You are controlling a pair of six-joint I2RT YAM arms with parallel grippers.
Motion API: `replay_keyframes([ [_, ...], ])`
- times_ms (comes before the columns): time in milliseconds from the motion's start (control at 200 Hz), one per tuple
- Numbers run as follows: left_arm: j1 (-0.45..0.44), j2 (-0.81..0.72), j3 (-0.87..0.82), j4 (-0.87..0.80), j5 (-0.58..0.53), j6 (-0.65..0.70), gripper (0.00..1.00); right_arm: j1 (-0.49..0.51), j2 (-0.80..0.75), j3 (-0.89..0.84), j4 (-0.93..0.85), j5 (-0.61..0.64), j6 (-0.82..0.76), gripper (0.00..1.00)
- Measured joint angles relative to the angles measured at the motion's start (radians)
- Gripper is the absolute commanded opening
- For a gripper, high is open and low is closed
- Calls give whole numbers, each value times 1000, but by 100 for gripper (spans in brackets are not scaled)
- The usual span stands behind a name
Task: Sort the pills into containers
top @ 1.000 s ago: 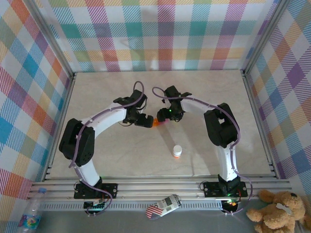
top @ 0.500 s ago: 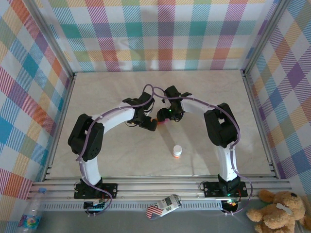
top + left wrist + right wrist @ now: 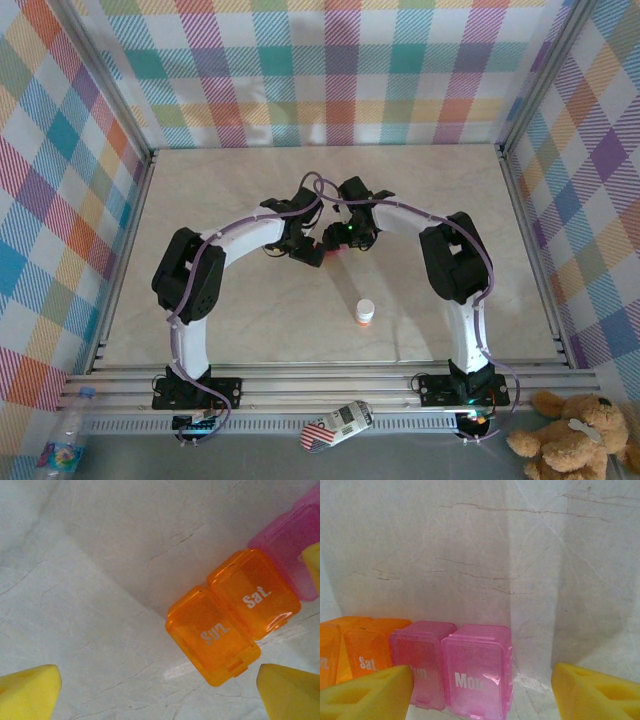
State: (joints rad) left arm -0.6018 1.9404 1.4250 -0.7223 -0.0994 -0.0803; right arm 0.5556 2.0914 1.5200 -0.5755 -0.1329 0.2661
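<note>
The containers [image 3: 327, 251] are a short strip of joined boxes lying mid-table between both grippers. In the left wrist view two orange boxes [image 3: 232, 614] read "Sun" and "Sat", with a pink box [image 3: 292, 540] beyond them. My left gripper [image 3: 160, 695] is open above the table, its right fingertip [image 3: 290, 692] just past the "Sun" box. In the right wrist view the pink "Mon" box [image 3: 477, 672] stands between the spread fingers of my right gripper [image 3: 482, 695], which is open; its left finger [image 3: 365, 695] overlaps the neighbouring pink box. The pills are hidden.
A small orange bottle with a white cap [image 3: 365, 312] stands on the table nearer the arm bases. Checked walls and metal frame rails [image 3: 125, 250] enclose the marble tabletop [image 3: 230, 190]. A teddy bear [image 3: 570, 440] and a water bottle [image 3: 62, 450] lie outside the front rail.
My left arm has swung to the right, bringing its gripper closer to the strip's orange end. The right arm has stayed in place.
</note>
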Motion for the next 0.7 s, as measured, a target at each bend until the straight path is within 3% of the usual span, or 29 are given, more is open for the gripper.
replay_keyframes([
  [700, 49, 3, 60, -13, -29, 18, 100, 0, 6, 0, 11, -11, 8, 72],
])
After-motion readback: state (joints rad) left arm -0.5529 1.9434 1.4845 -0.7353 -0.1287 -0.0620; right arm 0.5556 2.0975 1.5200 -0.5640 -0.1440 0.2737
